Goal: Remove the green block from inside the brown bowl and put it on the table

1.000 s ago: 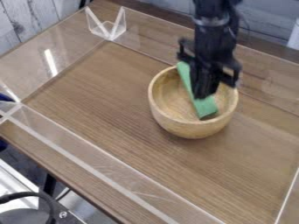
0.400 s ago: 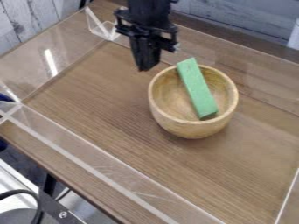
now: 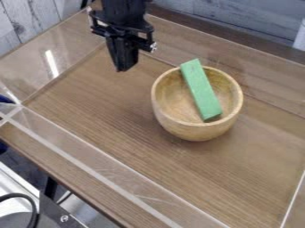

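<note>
The green block point(image 3: 201, 89) lies slanted inside the brown bowl point(image 3: 191, 126), its upper end resting on the far rim. The bowl sits right of centre on the wood-grain table point(image 3: 95, 116). My gripper point(image 3: 121, 64) hangs above the table to the upper left of the bowl, pointing straight down, well apart from the bowl and block. Its black fingers are pressed together and hold nothing.
A low clear acrylic wall point(image 3: 71, 147) runs around the table's edges. A clear bracket point(image 3: 107, 25) stands at the far left corner, just behind the arm. Bare wood lies left of and in front of the bowl.
The gripper left the bowl, where it stood over the green block, and moved left and away across the table. The block stayed in the bowl.
</note>
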Action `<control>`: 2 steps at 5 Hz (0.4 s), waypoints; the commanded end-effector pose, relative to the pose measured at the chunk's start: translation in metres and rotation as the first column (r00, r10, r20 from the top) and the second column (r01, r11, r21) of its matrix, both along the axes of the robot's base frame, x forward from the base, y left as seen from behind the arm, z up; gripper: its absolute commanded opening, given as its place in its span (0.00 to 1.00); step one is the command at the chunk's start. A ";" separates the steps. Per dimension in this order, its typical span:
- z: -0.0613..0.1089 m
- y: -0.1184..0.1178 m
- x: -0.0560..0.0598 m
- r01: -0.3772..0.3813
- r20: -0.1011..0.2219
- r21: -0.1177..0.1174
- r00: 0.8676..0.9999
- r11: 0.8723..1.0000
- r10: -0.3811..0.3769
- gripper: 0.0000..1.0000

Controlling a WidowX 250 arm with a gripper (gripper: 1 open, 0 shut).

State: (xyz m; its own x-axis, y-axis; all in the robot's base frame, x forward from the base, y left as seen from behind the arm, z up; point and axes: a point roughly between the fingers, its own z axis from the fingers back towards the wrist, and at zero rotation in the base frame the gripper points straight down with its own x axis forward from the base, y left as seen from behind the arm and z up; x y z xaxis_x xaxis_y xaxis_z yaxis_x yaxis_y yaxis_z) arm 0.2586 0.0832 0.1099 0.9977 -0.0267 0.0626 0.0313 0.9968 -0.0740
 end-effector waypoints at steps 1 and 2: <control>-0.001 0.013 0.001 -0.026 0.014 0.031 1.000 0.999 0.026 0.00; -0.019 0.023 -0.008 -0.036 -0.023 0.049 0.999 0.998 0.037 0.00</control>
